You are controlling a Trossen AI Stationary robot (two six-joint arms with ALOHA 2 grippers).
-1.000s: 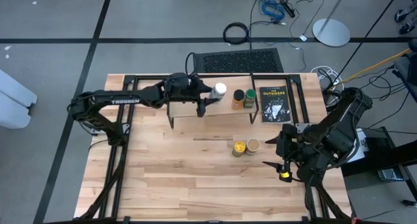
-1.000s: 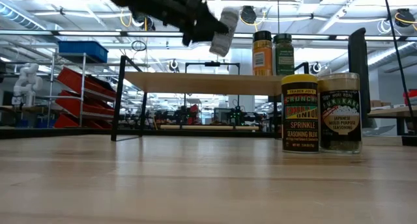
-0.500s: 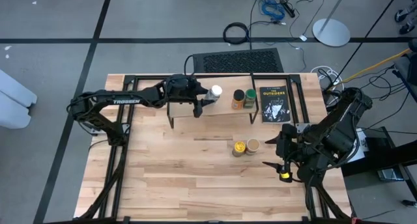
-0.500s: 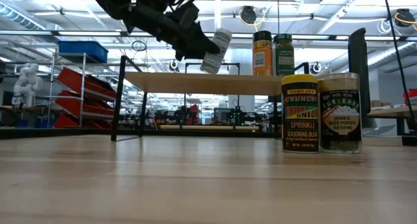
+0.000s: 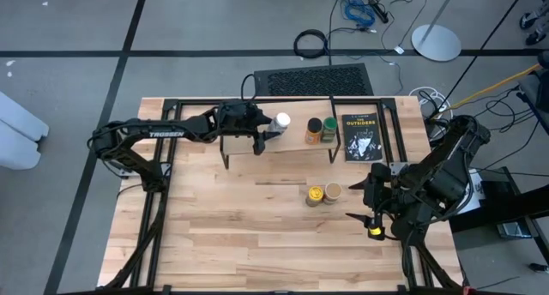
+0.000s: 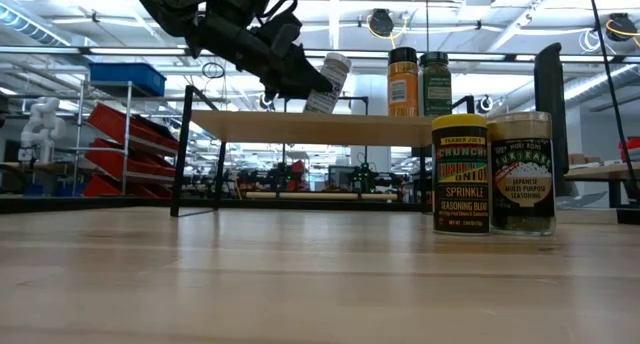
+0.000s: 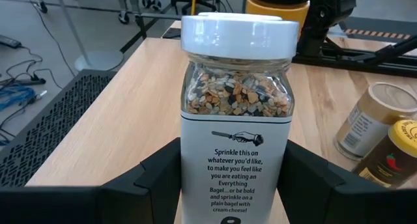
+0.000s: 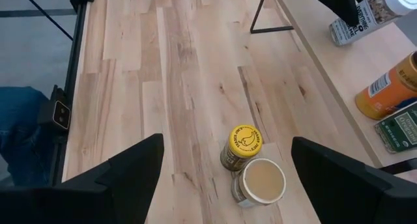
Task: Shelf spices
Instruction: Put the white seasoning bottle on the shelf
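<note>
Left tool (image 6: 300, 82) is clamped on the white-lidded clear spice jar (image 6: 327, 81), held tilted, its base at the light-wood shelf (image 6: 320, 128). Right tool (image 5: 364, 201) waits with fingers apart, the yellow-lidded jar (image 8: 240, 146) and tan-lidded jar (image 8: 258, 182) standing touching on the worktop (image 5: 240, 235) just ahead of it.

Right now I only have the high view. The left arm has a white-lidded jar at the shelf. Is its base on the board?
Observer: In the low view the white-lidded jar leans in the left tool, its lower edge at the shelf top; I can't tell if it touches.
Operator: What's inside it?
Observer: The left wrist view shows mixed tan and dark seeds under the lid.
Operator: And the two jars on the table?
Observer: The low view shows the yellow-lidded jar and the tan-lidded jar upright, side by side.
Operator: Right arm?
Observer: The right tool hangs open above those two, holding nothing.
</note>
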